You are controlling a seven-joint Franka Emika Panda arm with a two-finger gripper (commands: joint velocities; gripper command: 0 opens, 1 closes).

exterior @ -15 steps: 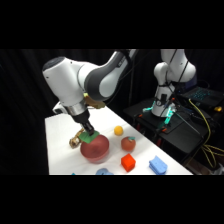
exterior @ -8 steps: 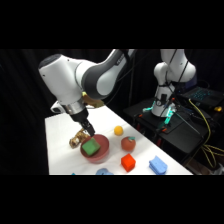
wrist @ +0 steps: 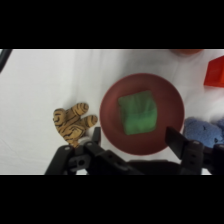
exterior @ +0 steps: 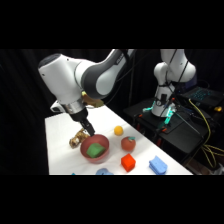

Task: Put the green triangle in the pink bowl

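The green triangle [exterior: 94,149] [wrist: 138,113] lies flat inside the pink bowl [exterior: 103,141] [wrist: 112,102], near its middle. In the side view my gripper [exterior: 88,129] hangs just above the bowl's far left rim. Seen from the wrist, my gripper [wrist: 135,139] is open and empty; one finger [wrist: 96,136] stands left of the bowl and the other [wrist: 176,139] at the bowl's right edge. Nothing is between them but the bowl below.
A striped tiger toy [exterior: 77,139] [wrist: 74,121] lies just left of the bowl. An orange ball [exterior: 118,130], a red-orange fruit [exterior: 128,144], a red block [exterior: 128,162] [wrist: 215,71] and a blue block [exterior: 158,165] sit to the right. A blue soft item [wrist: 202,132] lies near the bowl.
My gripper has let go of the green triangle, which now rests in the bowl, and the gripper has risen up and away from it.
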